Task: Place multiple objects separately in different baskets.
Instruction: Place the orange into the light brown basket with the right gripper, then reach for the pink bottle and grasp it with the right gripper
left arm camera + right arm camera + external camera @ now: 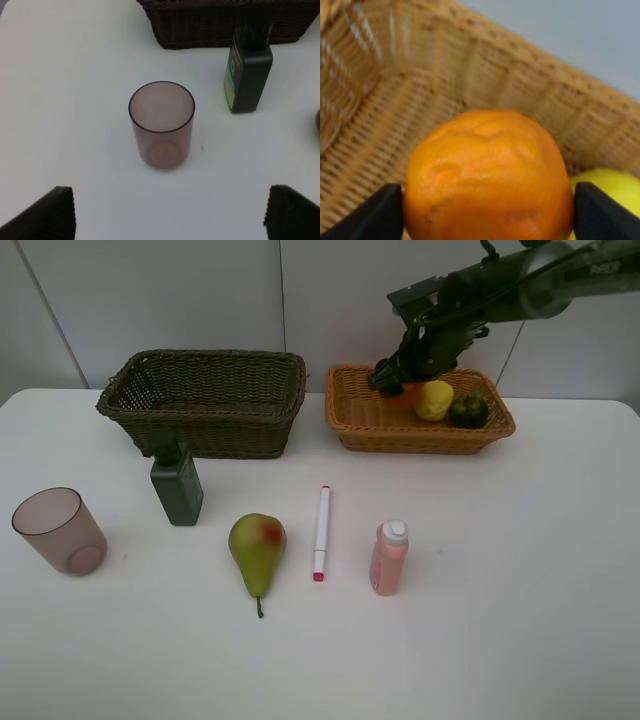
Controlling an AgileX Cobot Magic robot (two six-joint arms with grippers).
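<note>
My left gripper point(170, 215) stands spread wide and holds nothing, with the upright mauve cup point(161, 125) ahead of it; the high camera does not show this hand. My right gripper point(487, 212) clamps the orange point(487, 170) inside the tan basket point(470, 75), beside the lemon point(610, 192). From the high camera my arm hides most of the orange. Only that view shows the mangosteen point(468, 411), which lies in the same basket.

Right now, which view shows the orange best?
The right wrist view: the orange fills the frame, held in the right gripper inside the light basket. In the exterior high view the gripper hides nearly all of it. The left wrist view misses it, showing the cup and dark bottle instead.
</note>
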